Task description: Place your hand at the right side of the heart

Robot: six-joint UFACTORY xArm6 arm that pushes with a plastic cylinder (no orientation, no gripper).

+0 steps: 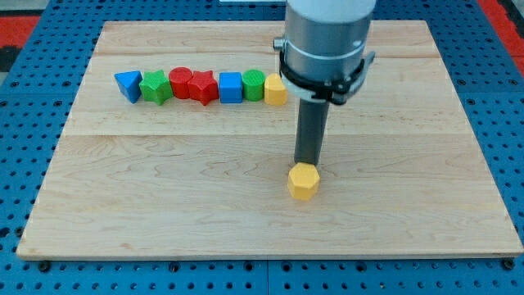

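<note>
You've got a pale wood board [246, 221] filling most of the view, planks running left-right, grain and seams visible. Around it on all sides: blue pegboard-type base [12, 164] w/ rows of small holes. Red patches at top-left corner [20, 24] and top-right corner [501, 16]. Light even, bright, soft shadows only. No walls or windows in shot.

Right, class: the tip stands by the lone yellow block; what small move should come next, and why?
Probably slide my tip toward the view's top, stopping at the view's right of the yellow heart-like block ending the row; it now sits behind the yellow hexagon.
</note>
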